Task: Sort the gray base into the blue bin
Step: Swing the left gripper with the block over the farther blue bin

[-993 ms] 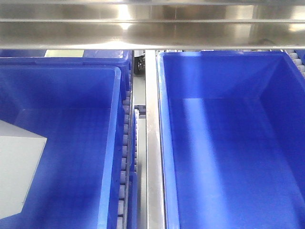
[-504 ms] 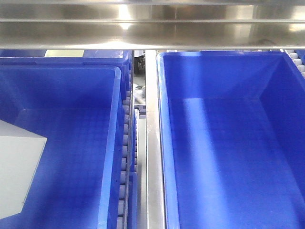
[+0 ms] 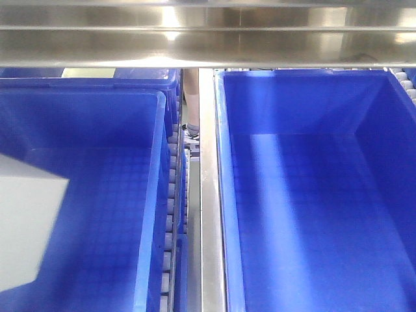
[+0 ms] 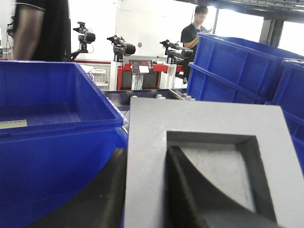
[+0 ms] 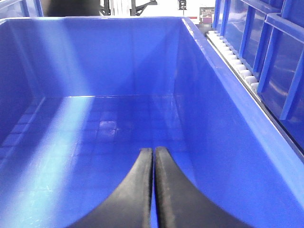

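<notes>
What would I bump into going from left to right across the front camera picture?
gray base → left blue bin → strip of small rollers → shiny steel rail → right blue bin

Bright overhead light, glare on steel and plastic.
Front view: a white hotspot on the steel rail [image 3: 170, 32] along the top, a pale streak down the floor of the right blue bin [image 3: 292, 97], the gray base [image 3: 26, 227] at the far left washed nearly white. Left wrist view: background blown out white, bottom foreground soft. Right wrist view: broad sheen across the bin floor.
</notes>
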`<state>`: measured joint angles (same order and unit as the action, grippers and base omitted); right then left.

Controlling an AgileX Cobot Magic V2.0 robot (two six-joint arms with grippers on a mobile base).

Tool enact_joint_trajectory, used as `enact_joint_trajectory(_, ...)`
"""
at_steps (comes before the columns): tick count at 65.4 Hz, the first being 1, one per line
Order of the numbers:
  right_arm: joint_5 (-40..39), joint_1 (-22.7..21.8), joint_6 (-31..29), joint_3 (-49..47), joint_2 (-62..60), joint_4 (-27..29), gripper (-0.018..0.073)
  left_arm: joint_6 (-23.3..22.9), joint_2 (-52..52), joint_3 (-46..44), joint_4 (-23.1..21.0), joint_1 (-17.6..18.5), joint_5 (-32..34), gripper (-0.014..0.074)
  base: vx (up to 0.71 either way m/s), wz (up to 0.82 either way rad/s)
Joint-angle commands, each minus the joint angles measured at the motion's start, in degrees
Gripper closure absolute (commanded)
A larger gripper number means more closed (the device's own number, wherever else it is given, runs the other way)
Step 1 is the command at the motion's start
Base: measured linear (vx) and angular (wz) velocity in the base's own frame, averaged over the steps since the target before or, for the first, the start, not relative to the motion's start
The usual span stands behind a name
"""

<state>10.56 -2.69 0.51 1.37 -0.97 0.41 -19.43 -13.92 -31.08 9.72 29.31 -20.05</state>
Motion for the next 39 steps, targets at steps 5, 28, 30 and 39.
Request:
enact_joint_trajectory(5,-2.11,0.0,-0.51,0.28,0.05,-0.41,0.0564,-0.36,-8.65,-1.59,-1.09,0.15,14.3,0.0451,0.0,0.0)
enact_joint_trajectory(28,-2.11,0.0,-0.51,0.28,0.05,-0.41,0.0564,-0.41,-31.06,-1.64,-0.28,4.48,38.98,0.0451,0.0,0.0)
enact_joint_trajectory(30,-2.11,0.0,-0.51,0.28,0.05,-0.41,0.0564,-0.41,-32.84,-1.64,0.64,5.75,40.87,0.0451,0.0,0.0)
enact_joint_trajectory(39,-2.11,0.0,-0.51,0.28,0.05,-0.41,0.0564,-1.02,-39.74,-3.84,3.85,10.54,44.74,0.0451,0.0,0.0)
